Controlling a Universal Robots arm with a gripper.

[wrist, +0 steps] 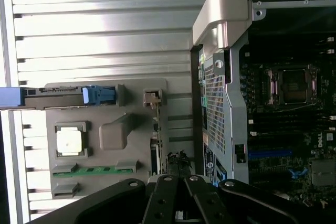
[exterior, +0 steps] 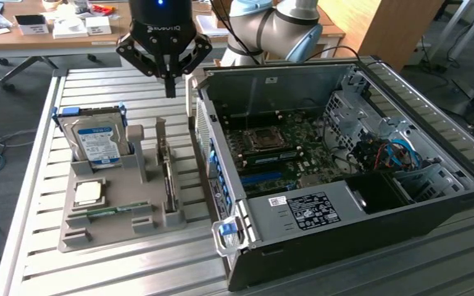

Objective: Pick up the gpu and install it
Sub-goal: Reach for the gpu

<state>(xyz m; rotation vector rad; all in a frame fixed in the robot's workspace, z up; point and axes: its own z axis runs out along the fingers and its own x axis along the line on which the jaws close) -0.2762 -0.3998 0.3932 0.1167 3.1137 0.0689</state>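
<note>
Currently tool [exterior: 170,92] clenched, empty, above gpu [exterior: 165,169]: thin card on edge, seemingly tan-backed, in grey holder [exterior: 113,206].

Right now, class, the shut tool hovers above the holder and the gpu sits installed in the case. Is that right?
Not quite. The gpu stands on edge in the holder, outside the case; the exterior view shows it. The tool is shut and hovers above the holder, as stated.

Gripper [exterior: 170,91]: is carrying "ROBOTIQ", upright, on its body.
Motherboard [wrist: 294,129]: is showing "DELL", turned sideways.
PSU label [exterior: 310,210]: sitting at 6 o'clock in the case [exterior: 360,240], print too small to read.
</note>
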